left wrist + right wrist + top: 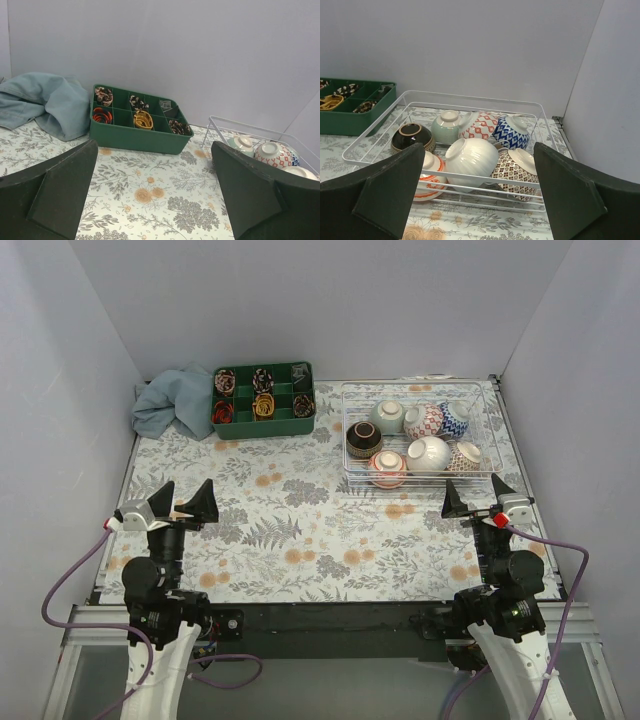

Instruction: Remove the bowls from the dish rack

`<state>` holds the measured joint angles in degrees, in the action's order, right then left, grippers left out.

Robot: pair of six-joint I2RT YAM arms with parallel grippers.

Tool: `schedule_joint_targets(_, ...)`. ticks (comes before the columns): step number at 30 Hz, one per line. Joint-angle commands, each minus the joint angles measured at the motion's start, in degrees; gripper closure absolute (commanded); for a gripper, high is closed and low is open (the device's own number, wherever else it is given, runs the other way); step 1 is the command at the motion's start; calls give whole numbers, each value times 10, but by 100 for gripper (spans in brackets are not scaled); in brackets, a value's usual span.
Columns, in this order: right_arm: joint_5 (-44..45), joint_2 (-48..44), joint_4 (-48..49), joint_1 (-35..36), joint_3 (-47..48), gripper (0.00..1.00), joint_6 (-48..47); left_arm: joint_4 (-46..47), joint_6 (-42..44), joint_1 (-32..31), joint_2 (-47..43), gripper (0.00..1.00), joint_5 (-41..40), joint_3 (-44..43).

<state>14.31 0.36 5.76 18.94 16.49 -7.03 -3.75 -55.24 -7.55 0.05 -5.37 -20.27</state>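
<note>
Open table (300, 530) fronts the dish rack (420, 477), whose low wire wall rings seven crowded bowls (428, 453).

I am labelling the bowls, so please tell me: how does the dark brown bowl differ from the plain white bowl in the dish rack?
Colour: the dark brown bowl is almost black; the plain white bowl is white and ribbed. Pose: the dark one sits upside down, foot ring up; the white one lies tilted. Place: the dark one is near the rack's left side, the white one nearer the middle. Both lie in the dish rack.
</note>
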Motion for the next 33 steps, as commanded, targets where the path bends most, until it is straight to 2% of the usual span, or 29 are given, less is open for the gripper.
schedule_joint_targets(1, 3, -90, 8, 3, 19, 1, 7, 9, 8, 4, -31, 2, 1, 2)
schedule_joint_targets(9, -7, -88, 9, 3, 21, 1, 11, 15, 5, 4, -21, 2, 13, 4)
schedule_joint_targets(15, -20, -49, 8, 3, 33, 1, 39, 8, -9, 4, 6, 2, 15, -8)
schedule_joint_targets(21, -24, -6, -7, 3, 57, 1, 60, -32, -39, 4, 103, 2, -21, -48)
schedule_joint_targets(25, -12, 58, -27, 3, 88, 2, 83, -64, -43, 4, 187, 2, -21, -79)
schedule_joint_targets(29, -5, 116, -49, 3, 119, 1, 110, -72, -44, 3, 234, 2, -18, -105)
schedule_joint_targets(33, -3, 213, -79, 3, 168, 1, 135, -72, -47, 3, 299, 2, 7, -143)
